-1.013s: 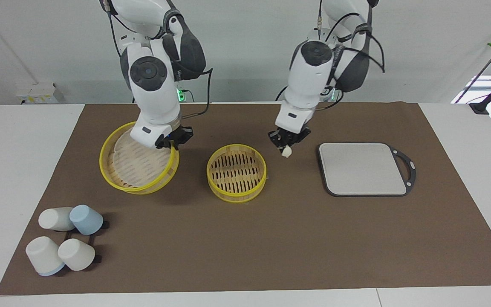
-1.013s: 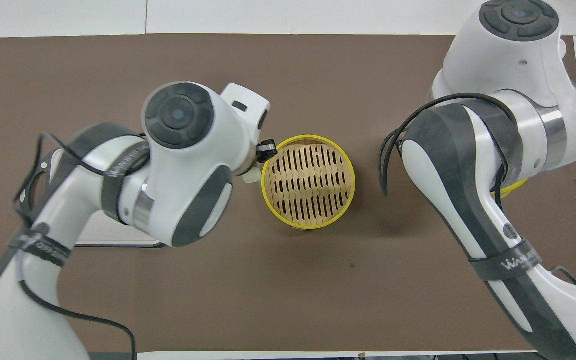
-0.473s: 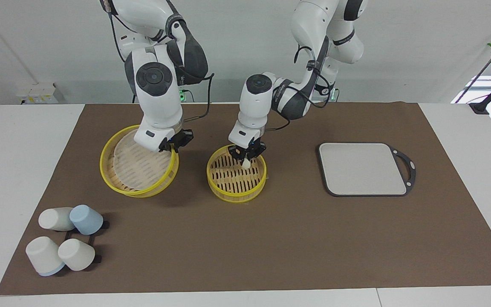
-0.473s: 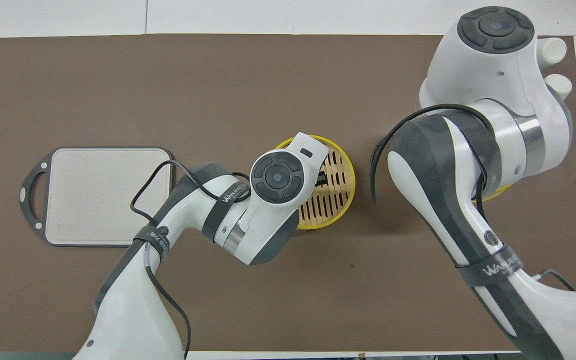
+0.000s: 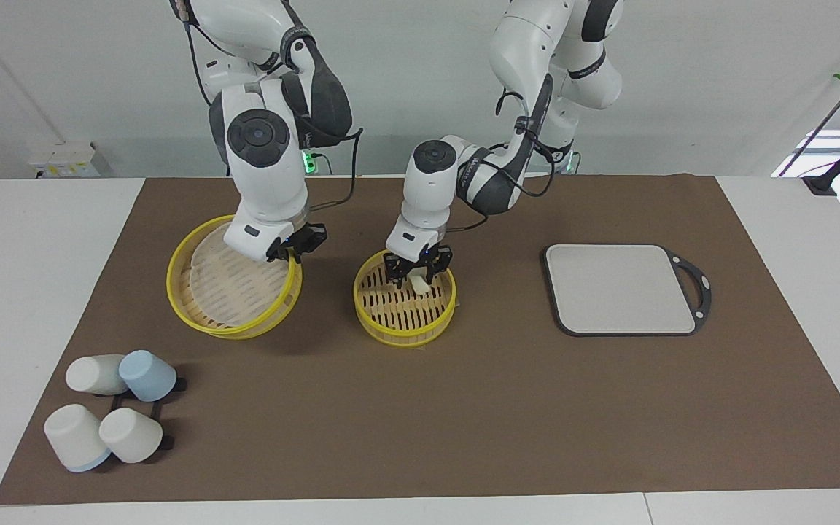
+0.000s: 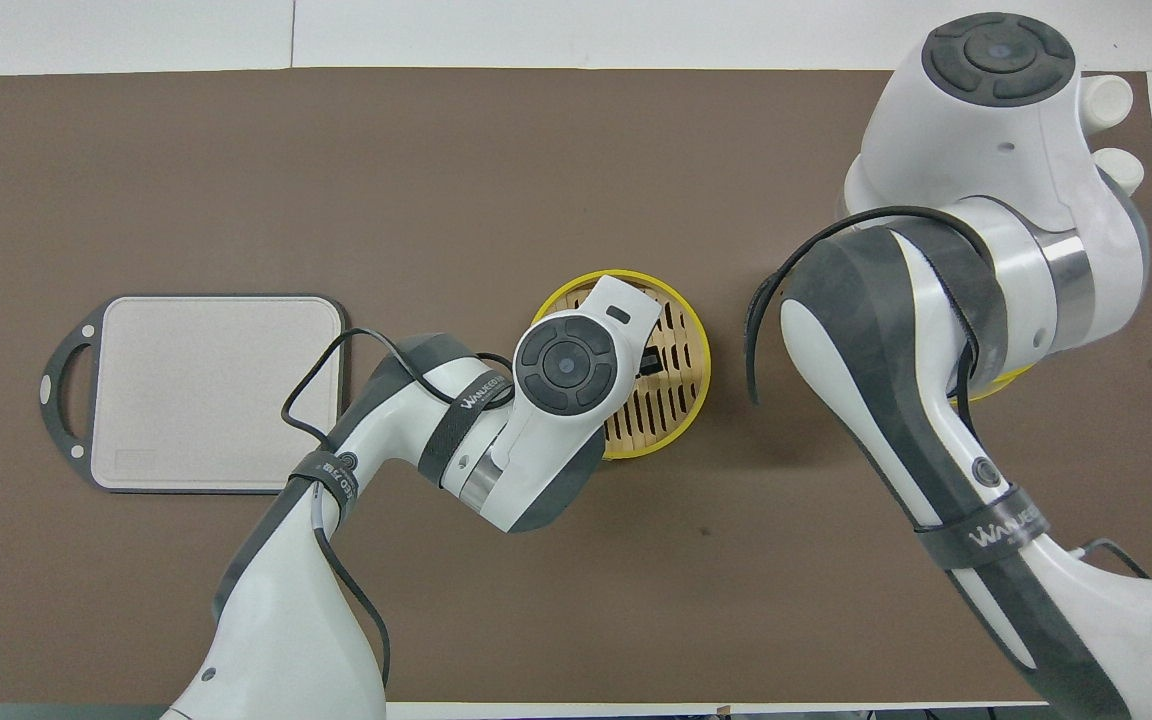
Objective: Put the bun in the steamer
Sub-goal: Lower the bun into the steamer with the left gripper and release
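The steamer's lower tier (image 5: 367,310), an open basket with a yellow rim and slatted floor, stands mid-table. The bun (image 5: 420,284) lies on its slats. My left gripper (image 5: 415,273) is low inside this tier, open, with a finger on either side of the bun. In the overhead view my left arm covers the bun, and part of the tier (image 6: 684,372) shows. My right gripper (image 5: 290,249) is shut on the rim of the steamer's lid. It holds the lid tilted well above the mat, toward the right arm's end.
A flat grey board (image 5: 624,288) with a dark handle lies toward the left arm's end; it also shows in the overhead view (image 6: 221,390). Several pale and blue cups (image 5: 110,415) lie at the mat's corner farthest from the robots, at the right arm's end.
My left gripper carried the bun from beside the lower tier to over it, sank into it and opened; the bun now rests on the slats. My right gripper shifted the lid slightly.
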Action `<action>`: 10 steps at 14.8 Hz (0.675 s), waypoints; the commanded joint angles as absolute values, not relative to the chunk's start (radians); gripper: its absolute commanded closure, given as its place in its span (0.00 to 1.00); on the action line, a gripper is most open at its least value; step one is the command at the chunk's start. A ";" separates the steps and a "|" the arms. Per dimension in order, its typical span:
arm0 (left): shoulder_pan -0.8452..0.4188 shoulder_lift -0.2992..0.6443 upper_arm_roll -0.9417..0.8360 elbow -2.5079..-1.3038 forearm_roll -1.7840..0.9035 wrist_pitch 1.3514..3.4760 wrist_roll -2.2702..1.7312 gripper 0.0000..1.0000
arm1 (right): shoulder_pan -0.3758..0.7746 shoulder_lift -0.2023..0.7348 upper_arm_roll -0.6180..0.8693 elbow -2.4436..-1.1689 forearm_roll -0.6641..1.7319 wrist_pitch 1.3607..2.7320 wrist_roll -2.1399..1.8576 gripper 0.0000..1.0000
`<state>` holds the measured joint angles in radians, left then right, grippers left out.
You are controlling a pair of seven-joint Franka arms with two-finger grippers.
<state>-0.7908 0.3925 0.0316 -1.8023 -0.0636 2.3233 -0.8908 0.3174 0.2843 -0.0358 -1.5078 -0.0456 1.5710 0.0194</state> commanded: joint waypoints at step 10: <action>-0.574 0.088 0.078 -1.798 -0.061 1.895 -0.625 0.00 | 0.314 0.247 -0.025 -1.549 -0.066 1.606 0.021 1.00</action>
<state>-0.6923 0.2466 0.0849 -1.7693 -0.0629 2.0411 -0.7549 0.3183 0.2838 -0.0345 -1.5107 -0.0456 1.5827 0.0194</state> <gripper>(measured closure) 0.000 0.894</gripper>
